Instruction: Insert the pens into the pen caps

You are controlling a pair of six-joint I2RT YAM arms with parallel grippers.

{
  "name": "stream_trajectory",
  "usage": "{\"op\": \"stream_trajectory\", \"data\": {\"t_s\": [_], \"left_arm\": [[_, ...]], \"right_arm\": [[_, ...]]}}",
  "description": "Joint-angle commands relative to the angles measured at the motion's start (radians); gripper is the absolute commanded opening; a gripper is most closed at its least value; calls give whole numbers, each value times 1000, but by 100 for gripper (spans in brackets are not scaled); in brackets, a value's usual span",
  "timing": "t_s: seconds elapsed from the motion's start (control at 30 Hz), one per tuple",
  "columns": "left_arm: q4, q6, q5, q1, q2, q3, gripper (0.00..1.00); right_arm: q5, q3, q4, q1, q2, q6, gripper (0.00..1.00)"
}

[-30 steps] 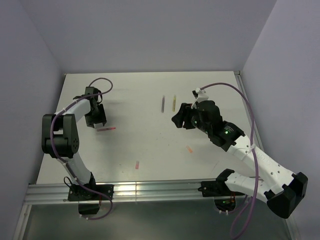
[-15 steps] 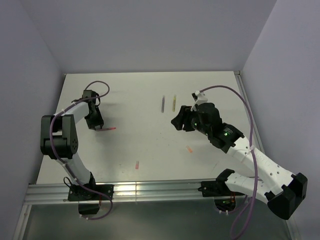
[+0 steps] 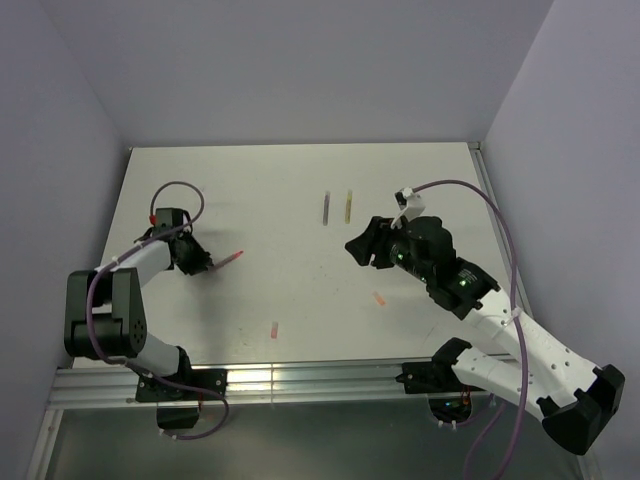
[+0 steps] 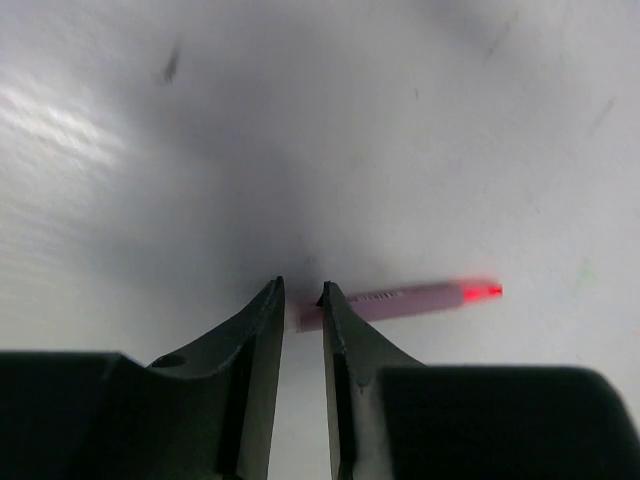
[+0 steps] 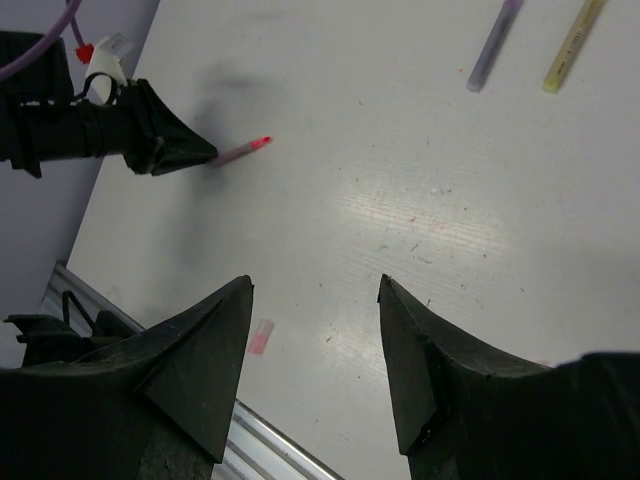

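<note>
A white table (image 3: 300,180) is seen from above, enclosed by pale lilac walls (image 3: 300,70). The left gripper (image 3: 203,264) is at the blunt end of the pink-red pen (image 3: 230,260), whose tip is pointed right. In the left wrist view, that end shows in the gap between both fingers (image 4: 262,340), the long axis nearly level, red tip rightward. In the right wrist view, the right gripper (image 5: 315,282) is spread wide, nothing held, well apart from the pen

Pale lilac walls (image 3: 300,70) box in a white, scuffed table (image 3: 280,190); a metal rail (image 3: 300,378) runs along its near edge.
</note>
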Motion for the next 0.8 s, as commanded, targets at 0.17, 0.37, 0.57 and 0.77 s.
{"op": "stream_trajectory", "data": {"t_s": [0.17, 0.37, 0.57, 0.77], "left_arm": [[69, -193, 163, -50, -114, -162, 27], [5, -156, 88, -96, -130, -72, 34], [-52, -47, 22, -102, -129, 36, 46], [-58, 40, -36, -232, -63, 88, 47]], "right_arm": [[20, -22, 39, -6, -44, 17, 61], [22, -25, 36, -6, -36, 20, 61], [25, -25, 23, -6, -36, 12, 61], [25, -22, 27, -6, -23, 14, 61]]}}
